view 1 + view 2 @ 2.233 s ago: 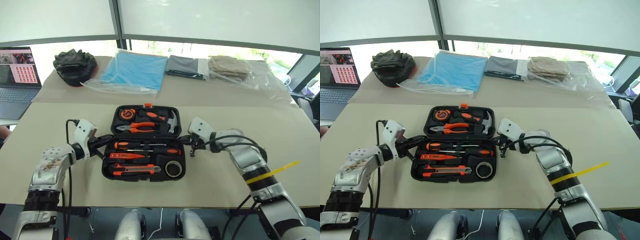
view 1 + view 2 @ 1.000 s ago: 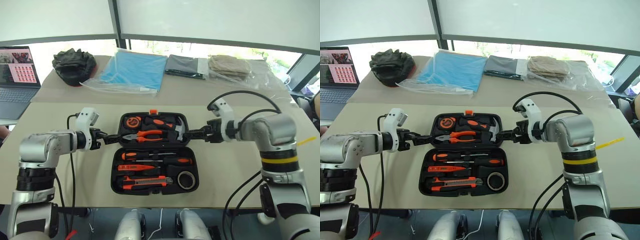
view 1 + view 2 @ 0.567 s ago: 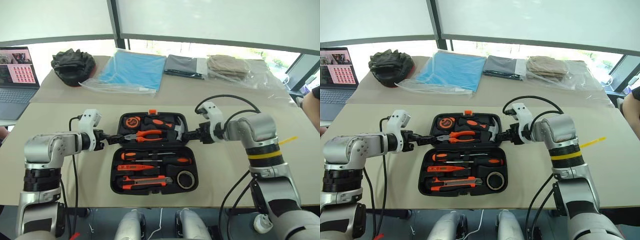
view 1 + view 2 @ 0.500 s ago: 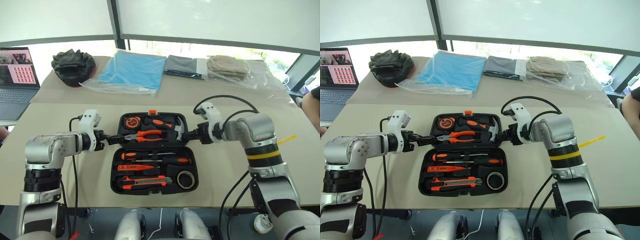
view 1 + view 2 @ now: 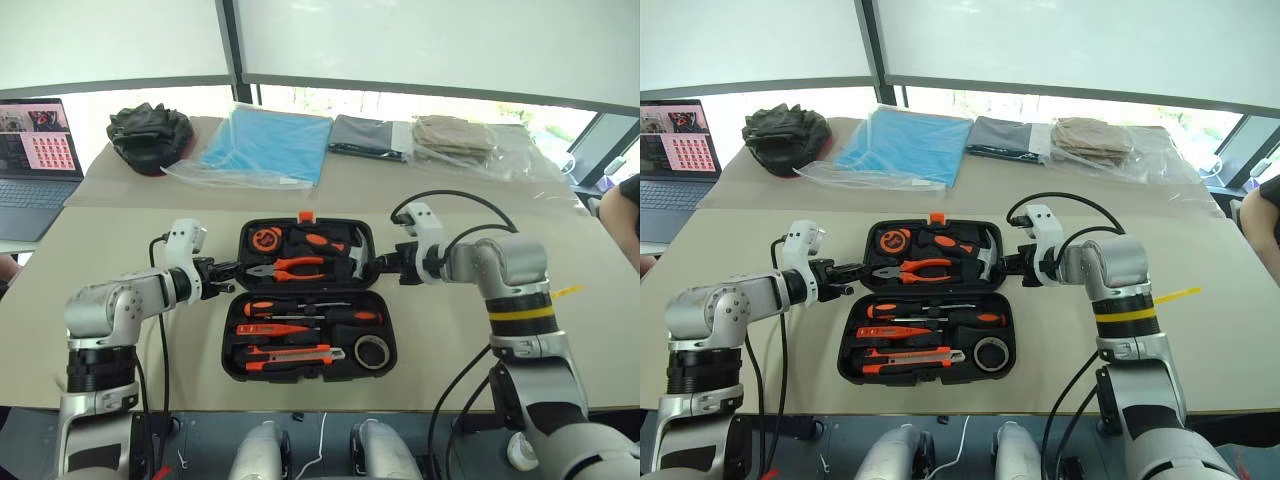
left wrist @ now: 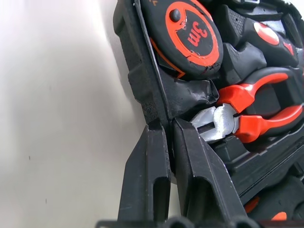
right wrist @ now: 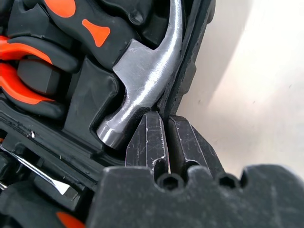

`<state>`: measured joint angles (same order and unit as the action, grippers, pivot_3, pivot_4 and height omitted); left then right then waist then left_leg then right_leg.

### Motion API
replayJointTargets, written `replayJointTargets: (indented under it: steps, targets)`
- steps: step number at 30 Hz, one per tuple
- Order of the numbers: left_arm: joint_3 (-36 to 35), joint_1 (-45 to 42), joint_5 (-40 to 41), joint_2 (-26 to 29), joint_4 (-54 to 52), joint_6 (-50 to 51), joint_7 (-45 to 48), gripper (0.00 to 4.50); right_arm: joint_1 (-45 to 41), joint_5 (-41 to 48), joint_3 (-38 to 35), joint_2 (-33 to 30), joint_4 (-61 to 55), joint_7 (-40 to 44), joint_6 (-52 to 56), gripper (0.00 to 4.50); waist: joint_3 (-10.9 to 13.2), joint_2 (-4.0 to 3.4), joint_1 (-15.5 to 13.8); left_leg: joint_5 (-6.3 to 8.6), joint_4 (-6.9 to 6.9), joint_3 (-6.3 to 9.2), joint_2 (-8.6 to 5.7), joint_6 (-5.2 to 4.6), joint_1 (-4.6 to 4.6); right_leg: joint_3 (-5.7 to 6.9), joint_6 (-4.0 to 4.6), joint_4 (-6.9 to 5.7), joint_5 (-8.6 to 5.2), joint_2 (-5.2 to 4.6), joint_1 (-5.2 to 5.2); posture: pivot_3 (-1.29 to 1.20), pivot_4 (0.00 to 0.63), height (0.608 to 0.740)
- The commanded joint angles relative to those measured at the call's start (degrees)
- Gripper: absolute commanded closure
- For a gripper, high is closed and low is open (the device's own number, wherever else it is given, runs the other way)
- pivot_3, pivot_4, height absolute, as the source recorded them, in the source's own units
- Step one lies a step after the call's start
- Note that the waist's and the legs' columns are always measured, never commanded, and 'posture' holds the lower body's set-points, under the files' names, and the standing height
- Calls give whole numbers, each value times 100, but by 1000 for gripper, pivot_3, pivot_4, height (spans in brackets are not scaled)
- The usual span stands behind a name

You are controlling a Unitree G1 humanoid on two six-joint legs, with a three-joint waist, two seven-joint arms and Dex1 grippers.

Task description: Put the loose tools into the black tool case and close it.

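The black tool case [image 5: 310, 376] lies open on the table. Two screwdrivers [image 5: 300, 308], a small orange pointed tool [image 5: 268, 329], a utility knife [image 5: 290, 353] and a tape roll [image 5: 371, 351] sit in its near half. Pliers [image 5: 290, 268] and a hammer [image 5: 355, 255] rest in the far half. My left gripper [image 5: 232, 270] is shut on the far half's left rim, beside the pliers' nose [image 6: 216, 123]. My right gripper [image 5: 378, 264] is shut on the far half's right rim, next to the hammer head [image 7: 142, 76].
Along the table's back lie a black fabric bundle [image 5: 150, 135], a blue sheet in plastic [image 5: 265, 145], a dark grey folded cloth [image 5: 370, 135] and a beige bagged cloth [image 5: 455, 135]. A laptop [image 5: 35, 150] stands at far left. A person's sleeve [image 5: 622, 200] shows at the right edge.
Both grippers went from open to shut, pinching the side rims of the case's far half. Each hand edged slightly outward.
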<state>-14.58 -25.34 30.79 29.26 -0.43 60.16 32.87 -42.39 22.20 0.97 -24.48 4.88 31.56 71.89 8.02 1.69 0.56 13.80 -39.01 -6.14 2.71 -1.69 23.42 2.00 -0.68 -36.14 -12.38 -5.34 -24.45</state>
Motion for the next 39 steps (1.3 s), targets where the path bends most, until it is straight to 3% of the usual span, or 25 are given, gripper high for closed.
replayJointTargets:
  steps: [1, 6, 8, 10, 15, 19, 21, 22, 26, 29, 31, 32, 35, 39]
  targets:
    - [-351, 6, -12, 23, -298, -1530, 425, 4457, 325, 2, -85, -314, -993, 781, -1950, 4500, 4, 1, 2, 0, 0, 0, 0, 0, 15, 0, -2, 3, 1, 1, -12, 0, 150, 740]
    - [-239, 252, -382, 212, -321, -3100, 920, 4457, 1010, -425, 68, -645, -1329, 1365, -4099, 4500, 5, 2, 16, -5, 2, -8, -12, 5, 87, -2, -5, 5, 7, 4, -86, 0, 150, 740]
    - [-16, 726, -916, 480, -345, -4530, 1515, 4457, 1681, -1142, 383, -1060, -1298, 1706, -5956, 4500, 5, 2, 16, -4, 5, -14, -9, 4, 88, -2, -6, 6, 7, 5, -84, 0, 150, 740]
    - [209, 1155, -1414, 696, -188, -5879, 1963, 4457, 2148, -1571, 559, -1266, -1126, 1814, -7152, 4500, 4, 1, 20, 5, 16, -19, -10, 7, 86, 2, -12, 22, 3, 5, -79, 0, 150, 740]
    - [518, 1925, -2149, 952, 612, -8244, 2370, 4457, 2739, -2449, 726, -1423, -304, 1376, -9268, 4500, 2, 8, 14, 28, 4, -33, -9, -2, 78, -3, -24, 47, -6, 0, -65, 0, 150, 740]
    - [702, 2245, -2405, 1165, 1115, -9426, 2470, 4457, 2956, -3089, 713, -1602, 260, 890, -10384, 4500, 0, 3, 13, 60, 17, -39, 8, -26, -21, 3, -22, 79, -12, -6, 24, 0, 150, 740]
    - [703, 2399, -2323, 1271, 1252, -9631, 2489, 3726, 3112, -3054, 668, -1728, 392, 872, -10622, 4500, -3, -1, 6, 65, 16, -41, 14, -24, -43, 4, -17, 78, -18, -7, 43, 0, 150, 740]
    - [684, 2470, -2299, 1343, 1306, -9714, 2490, 3593, 3194, -3011, 656, -1800, 412, 910, -10658, 3738, -6, -5, 0, 64, 15, -42, 15, -23, -45, 3, -17, 76, -18, -9, 43, 0, 150, 740]
    - [623, 2661, -2001, 1644, 1472, -9725, 2754, 2164, 3389, -2903, 568, -1994, 367, 934, -10859, 2496, -2, -3, -12, 63, 7, -49, 15, -24, -35, -3, -16, 60, -19, -11, 25, 0, 150, 740]
    - [371, 2637, -1730, 1726, 1759, -9115, 2653, 1202, 3765, -2396, 461, -2232, 109, 1291, -10619, 1493, -1, -4, -2, 58, 2, -50, 17, -18, -40, -12, -12, 31, -22, -9, 20, 0, 150, 740]
    - [286, 2441, -1628, 1681, 1951, -8685, 2482, 1202, 4190, -1659, 368, -2439, -296, 1729, -10075, 1493, -1, -4, -32, 55, 4, -45, 19, -16, -50, -10, -9, 23, -28, -6, 27, 0, 150, 740]
    - [297, 2336, -1567, 1640, 1968, -8514, 2475, 1147, 4418, -1283, 324, -2546, -540, 1929, -9786, 1861, -1, -4, -51, 54, 4, -46, 20, -16, -54, -9, -7, 20, -30, -6, 28, 0, 150, 740]
    - [419, 2013, -1413, 1507, 1869, -7960, 2509, 1823, 4955, -801, 195, -2786, -1283, 2168, -9127, 2697, -1, -3, -107, 54, 2, -41, 19, -16, -52, -10, -8, 15, -31, -8, 30, 0, 150, 740]
    - [735, 1395, -1404, 1331, 1790, -7231, 2582, 3211, 5483, -430, 251, -3058, -2294, 2385, -8081, 4081, -2, 0, -123, 54, -5, -41, 19, -17, -51, -14, -11, 13, -30, -7, 30, 0, 150, 740]
